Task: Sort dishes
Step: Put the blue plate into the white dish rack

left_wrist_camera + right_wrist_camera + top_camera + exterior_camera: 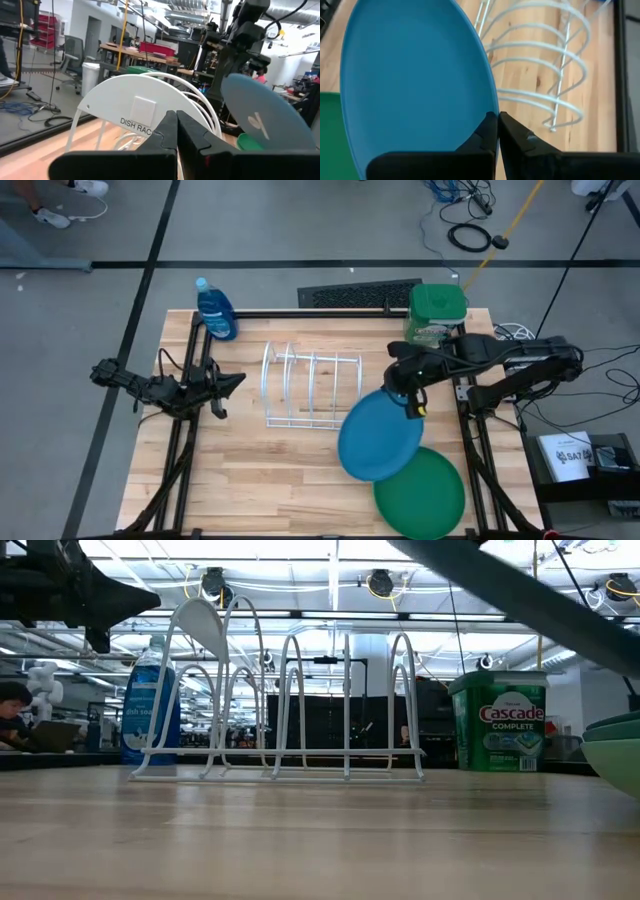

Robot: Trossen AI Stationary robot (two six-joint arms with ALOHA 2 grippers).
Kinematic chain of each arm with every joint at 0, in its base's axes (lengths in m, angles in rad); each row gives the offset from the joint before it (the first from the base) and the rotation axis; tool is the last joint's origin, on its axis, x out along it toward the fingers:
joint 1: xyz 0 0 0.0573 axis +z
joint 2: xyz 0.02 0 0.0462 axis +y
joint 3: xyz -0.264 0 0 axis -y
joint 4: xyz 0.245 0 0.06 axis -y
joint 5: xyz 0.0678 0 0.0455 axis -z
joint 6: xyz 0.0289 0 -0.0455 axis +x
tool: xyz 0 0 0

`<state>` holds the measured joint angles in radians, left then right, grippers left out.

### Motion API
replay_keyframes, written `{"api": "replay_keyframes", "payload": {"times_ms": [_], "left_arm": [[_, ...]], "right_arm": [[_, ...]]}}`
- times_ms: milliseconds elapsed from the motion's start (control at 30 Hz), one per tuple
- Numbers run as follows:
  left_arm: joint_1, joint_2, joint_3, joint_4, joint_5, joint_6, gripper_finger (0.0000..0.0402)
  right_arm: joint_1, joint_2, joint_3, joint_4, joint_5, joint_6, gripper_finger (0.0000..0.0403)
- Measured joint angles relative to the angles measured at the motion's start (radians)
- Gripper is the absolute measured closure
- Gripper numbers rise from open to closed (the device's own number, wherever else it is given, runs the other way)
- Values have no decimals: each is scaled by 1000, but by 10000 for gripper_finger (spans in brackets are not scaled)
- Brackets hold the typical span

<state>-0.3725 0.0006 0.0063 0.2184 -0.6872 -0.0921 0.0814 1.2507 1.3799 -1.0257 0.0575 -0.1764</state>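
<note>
My right gripper [412,404] is shut on the blue plate [378,437], which it holds over the table's near right, next to the white wire rack [310,388]. The dark green plate [422,492] lies flat on the table near the front edge, partly under the blue one. The low view shows it as the top of a stack [612,745] with a light green plate below. The teal plate cannot be made out. My left gripper [228,383] is shut and empty, left of the rack and pointing at it. My right gripper pinches the blue plate's rim [482,107] between its two fingers, at the edge toward the table's far right. The fingers come slanting down from the far right. The plate is lifted and tilted, and it hangs from the fingers toward the near left [262,120].
A blue soap bottle [215,310] stands at the far left of the table. A green Cascade tub [437,313] stands at the far right. The rack's solid white end plate [135,107] faces my left gripper. Bare wood lies in front of the rack.
</note>
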Motion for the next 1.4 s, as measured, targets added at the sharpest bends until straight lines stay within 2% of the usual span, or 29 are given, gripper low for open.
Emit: {"api": "replay_keyframes", "payload": {"times_ms": [333,733,1033,1400], "left_arm": [[0,0,0,0,-2,-1,402],[0,0,0,-1,-32,-1,402],[0,0,0,-1,-33,1,402],[0,0,0,1,-33,0,402]], "right_arm": [[0,0,121,31,-3,-95,403],[0,0,225,287,-17,-366,402],[-75,4,227,544,-217,-526,402],[-334,70,227,637,-549,-499,402]]}}
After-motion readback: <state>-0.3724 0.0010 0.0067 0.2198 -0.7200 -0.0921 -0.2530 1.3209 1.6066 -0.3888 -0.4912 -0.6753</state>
